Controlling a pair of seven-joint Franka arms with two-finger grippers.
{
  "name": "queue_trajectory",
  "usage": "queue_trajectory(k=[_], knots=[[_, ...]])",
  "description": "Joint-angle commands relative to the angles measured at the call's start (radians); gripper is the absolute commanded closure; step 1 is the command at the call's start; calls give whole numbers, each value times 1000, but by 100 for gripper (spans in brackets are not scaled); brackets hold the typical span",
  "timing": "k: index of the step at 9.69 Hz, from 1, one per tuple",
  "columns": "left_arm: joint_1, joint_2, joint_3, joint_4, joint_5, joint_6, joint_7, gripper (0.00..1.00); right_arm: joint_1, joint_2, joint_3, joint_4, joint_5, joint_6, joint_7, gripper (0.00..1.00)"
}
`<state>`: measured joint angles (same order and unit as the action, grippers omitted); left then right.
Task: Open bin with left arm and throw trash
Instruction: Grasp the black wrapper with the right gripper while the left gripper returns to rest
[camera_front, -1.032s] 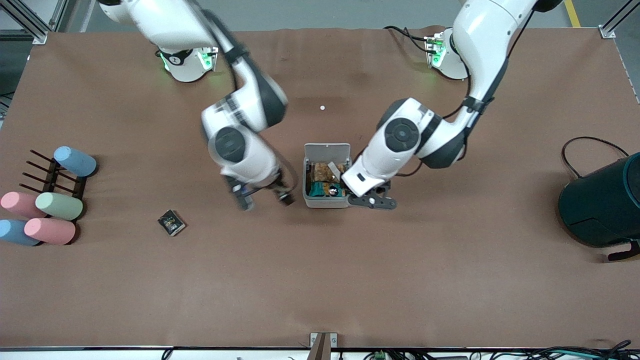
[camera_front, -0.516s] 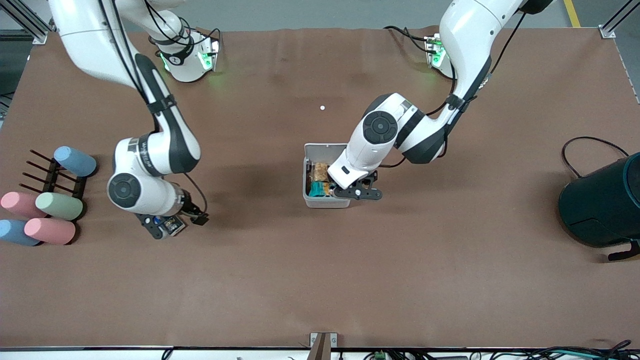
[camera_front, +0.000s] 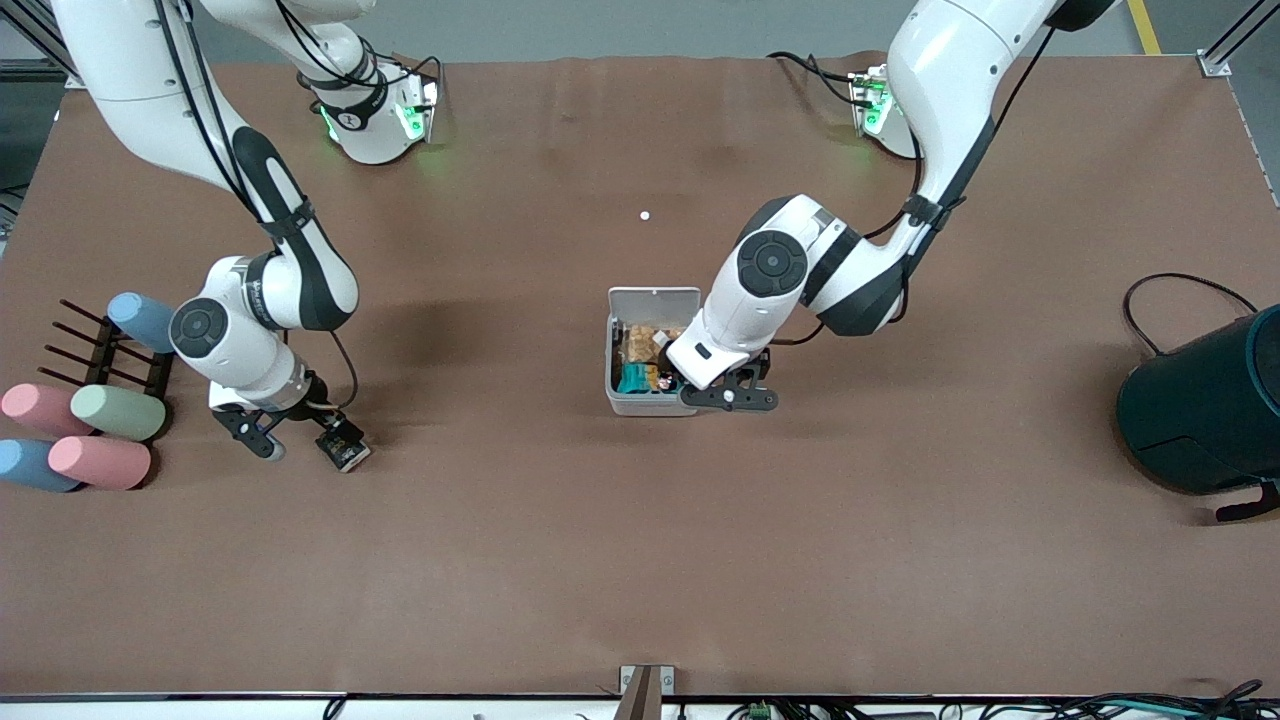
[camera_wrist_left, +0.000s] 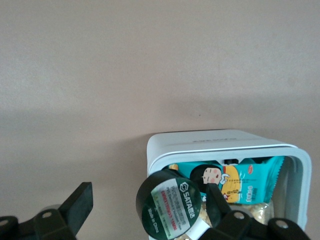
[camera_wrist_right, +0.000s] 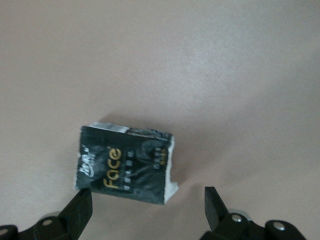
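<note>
Black packet (camera_front: 343, 452) flat on the table (camera_front: 640, 560), toward the right arm's end, well apart from the grey box at mid-table. Right pincer (camera_front: 300, 440) low over it, fingers spread and empty; in the right wrist view the packet (camera_wrist_right: 125, 167) sits off-centre, crowding one finger (camera_wrist_right: 75, 212) while the other (camera_wrist_right: 215, 205) stands clear.

Advice for the pick-up, as a judgement: centre first, so both fingers straddle the packet evenly. Go down until the tips nearly brush the table, since a thin glossy sachet slides away easily. Close across the short side, gently, and lift straight up. Watch the torn pale edge, likely to fold.

Grey box open, snack wrappers inside. Left pincer (camera_front: 728, 397) at the grey box's rim on the left arm's side, fingers spread wide, gripping nothing as far as can be judged. Round black disc with a pale label (camera_wrist_left: 170, 202) seen at the rim in the left wrist view, close against one finger; whether resting there or tipping in, unclear.

Pastel cylinders (camera_front: 118, 412) and a dark rack (camera_front: 110, 352) beside the right pincer: steer clear when rising.
</note>
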<state>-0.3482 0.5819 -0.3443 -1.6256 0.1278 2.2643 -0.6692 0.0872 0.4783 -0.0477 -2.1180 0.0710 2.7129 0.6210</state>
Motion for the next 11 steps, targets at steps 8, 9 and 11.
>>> queue_trajectory(k=[8, 9, 11], knots=[[294, -340, -16, 182, 12, -629, 202, 0, -13, 83, 11, 58, -22, 67, 23, 73], [311, -411, 7, 179, -11, -702, 305, 0, -15, 83, 11, 64, -22, 62, 19, 94], [307, -547, 137, 109, -75, -761, 467, 0, -6, 62, 11, 87, -22, -14, 23, 100]])
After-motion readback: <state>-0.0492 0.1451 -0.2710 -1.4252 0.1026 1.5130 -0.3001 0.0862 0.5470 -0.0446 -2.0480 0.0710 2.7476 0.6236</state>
